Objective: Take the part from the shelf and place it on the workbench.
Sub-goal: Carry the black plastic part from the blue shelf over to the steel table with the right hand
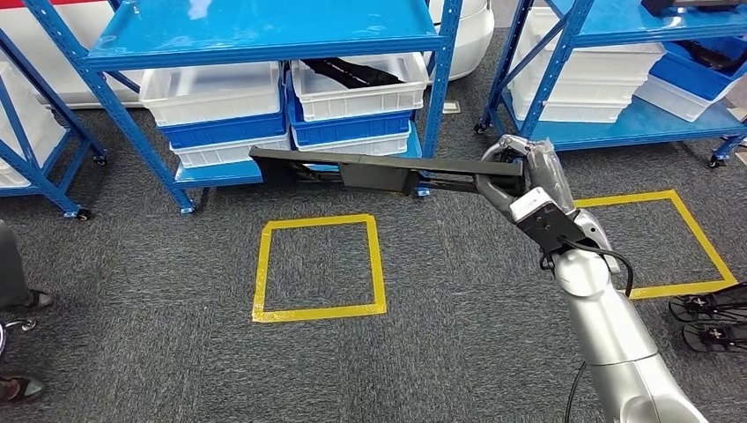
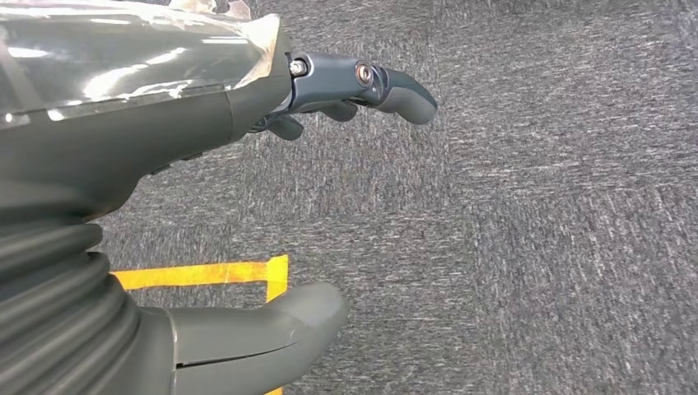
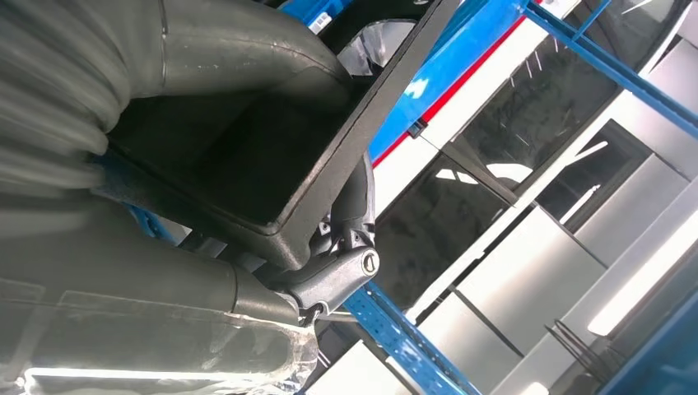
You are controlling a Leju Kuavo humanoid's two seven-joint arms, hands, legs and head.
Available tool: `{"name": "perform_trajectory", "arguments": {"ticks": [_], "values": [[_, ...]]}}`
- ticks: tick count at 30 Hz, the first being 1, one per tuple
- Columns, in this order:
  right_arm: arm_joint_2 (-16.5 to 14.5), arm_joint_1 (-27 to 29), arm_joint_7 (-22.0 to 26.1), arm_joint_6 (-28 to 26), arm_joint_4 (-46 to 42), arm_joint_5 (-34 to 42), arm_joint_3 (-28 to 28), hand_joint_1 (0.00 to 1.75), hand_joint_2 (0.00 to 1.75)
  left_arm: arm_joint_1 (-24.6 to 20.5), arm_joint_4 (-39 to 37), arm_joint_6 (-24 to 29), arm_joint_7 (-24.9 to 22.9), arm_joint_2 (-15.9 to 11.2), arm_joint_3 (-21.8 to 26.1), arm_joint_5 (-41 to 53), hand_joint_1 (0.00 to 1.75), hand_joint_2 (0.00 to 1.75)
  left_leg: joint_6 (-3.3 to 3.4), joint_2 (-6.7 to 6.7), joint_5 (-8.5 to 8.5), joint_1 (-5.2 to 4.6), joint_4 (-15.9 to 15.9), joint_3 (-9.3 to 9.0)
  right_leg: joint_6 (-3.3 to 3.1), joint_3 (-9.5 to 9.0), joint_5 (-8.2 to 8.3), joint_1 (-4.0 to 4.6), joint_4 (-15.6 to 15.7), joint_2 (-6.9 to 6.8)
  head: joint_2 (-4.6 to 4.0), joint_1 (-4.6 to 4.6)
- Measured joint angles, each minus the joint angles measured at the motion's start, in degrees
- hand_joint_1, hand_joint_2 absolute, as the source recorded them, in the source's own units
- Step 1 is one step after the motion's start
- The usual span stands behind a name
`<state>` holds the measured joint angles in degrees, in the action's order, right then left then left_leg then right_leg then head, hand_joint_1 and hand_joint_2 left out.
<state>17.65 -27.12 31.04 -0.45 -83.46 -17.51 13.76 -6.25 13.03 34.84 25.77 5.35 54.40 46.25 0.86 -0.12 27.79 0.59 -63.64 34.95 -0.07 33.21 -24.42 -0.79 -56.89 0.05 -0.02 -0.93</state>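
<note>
A long flat black part (image 1: 370, 169) hangs level in the air in front of the blue shelf (image 1: 264, 40), reaching leftward. My right hand (image 1: 527, 181) grips its right end, fingers wrapped around it. In the right wrist view the black part (image 3: 272, 156) lies across the palm, held under the curled fingers (image 3: 342, 271). My left hand (image 2: 247, 206) hangs over grey carpet with fingers apart and nothing in it.
White and blue bins (image 1: 282, 110) fill the lower shelf; one holds more black parts (image 1: 352, 70). A second blue shelf (image 1: 634, 79) stands at right. Yellow tape squares (image 1: 319, 264) (image 1: 678, 242) mark the carpet. Shoes (image 1: 713, 319) show at the right edge, more at the left (image 1: 22, 388).
</note>
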Motion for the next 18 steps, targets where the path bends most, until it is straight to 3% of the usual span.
{"name": "perform_trajectory", "arguments": {"ticks": [2,5,7,8,10,12,13,14,16,18], "values": [[0.17,0.24,0.03,-0.31,-0.62,-0.09,-0.19,1.75,1.75,-0.3,0.0,-0.01,-0.01,-0.13,-0.01,0.28,0.0,1.75,0.7,-0.15,-0.92,-0.23,5.0,-3.07,0.53,0.35,0.34,0.31,-0.09,-0.04,0.0,-0.01],[0.28,1.11,0.04,-0.85,-1.56,-0.24,-0.63,1.75,1.75,-0.49,0.0,-0.04,-0.09,-0.18,-0.02,0.68,0.0,1.75,1.34,-0.15,-1.21,-0.51,5.82,-3.09,1.39,0.69,0.9,0.4,0.0,-0.16,0.0,0.02],[0.5,2.32,0.07,-1.22,-2.43,-0.33,-1.16,1.75,1.75,-0.52,0.0,-0.08,-0.22,-0.07,-0.03,0.91,0.0,1.75,1.99,0.03,-2.11,-0.32,6.63,-3.04,1.72,1.44,0.21,0.41,-0.95,-0.18,-0.01,0.0],[0.72,2.89,0.11,-1.35,-2.88,-0.38,-1.49,1.75,1.75,-0.59,0.0,-0.11,-0.31,-0.02,-0.05,1.04,0.0,1.75,2.36,0.15,-2.65,-0.2,7.06,-2.87,1.65,2.4,-1.06,0.42,-2.84,-0.16,-0.01,-0.11],[1.15,3.98,0.23,-1.47,-3.61,-0.46,-2.12,1.75,1.75,-0.76,0.0,-0.19,-0.47,0.05,-0.09,1.32,0.0,1.75,2.75,0.28,-3.48,-0.13,7.35,-2.09,1.22,5.44,-5.05,0.24,-9.99,-0.1,-0.01,-0.34],[1.43,5.21,0.37,-1.52,-4.26,-0.67,-2.67,1.75,1.75,-0.87,0.0,-0.31,-0.68,0.1,-0.13,1.58,0.0,1.75,2.71,0.34,-4.16,-0.15,7.3,-1.13,1.45,7.49,-7.77,0.0,-16.23,-0.09,0.0,-0.56],[1.5,5.68,0.42,-1.52,-4.5,-0.81,-2.83,1.75,1.75,-0.9,0.0,-0.38,-0.78,0.15,-0.15,1.66,0.0,1.75,2.57,0.36,-4.48,-0.13,7.24,-0.68,1.89,6.96,-7.88,-0.14,-16.43,-0.09,0.0,-0.62],[1.56,5.94,0.43,-1.52,-4.71,-0.98,-2.93,1.75,1.75,-0.94,0.0,-0.45,-0.86,0.21,-0.16,1.67,0.0,1.75,2.36,0.38,-4.77,-0.09,7.15,-0.28,2.47,5.09,-7.12,-0.34,-13.96,-0.11,0.0,-0.68],[1.61,6.04,0.42,-1.51,-5.15,-1.27,-3.07,1.75,1.75,-1.11,0.0,-0.56,-0.94,0.26,-0.17,1.68,0.0,1.75,1.83,0.41,-5.19,-0.12,6.67,0.5,3.38,-0.28,-5.04,-0.74,-5.5,-0.17,0.0,-0.77],[1.62,6.06,0.4,-1.51,-5.57,-1.52,-3.23,1.75,1.75,-1.39,0.0,-0.63,-1.0,0.22,-0.19,1.74,0.0,1.75,1.22,0.41,-5.52,-0.34,6.16,1.11,3.08,-2.98,-3.94,-0.58,-0.54,-0.05,0.0,-0.84]]}}
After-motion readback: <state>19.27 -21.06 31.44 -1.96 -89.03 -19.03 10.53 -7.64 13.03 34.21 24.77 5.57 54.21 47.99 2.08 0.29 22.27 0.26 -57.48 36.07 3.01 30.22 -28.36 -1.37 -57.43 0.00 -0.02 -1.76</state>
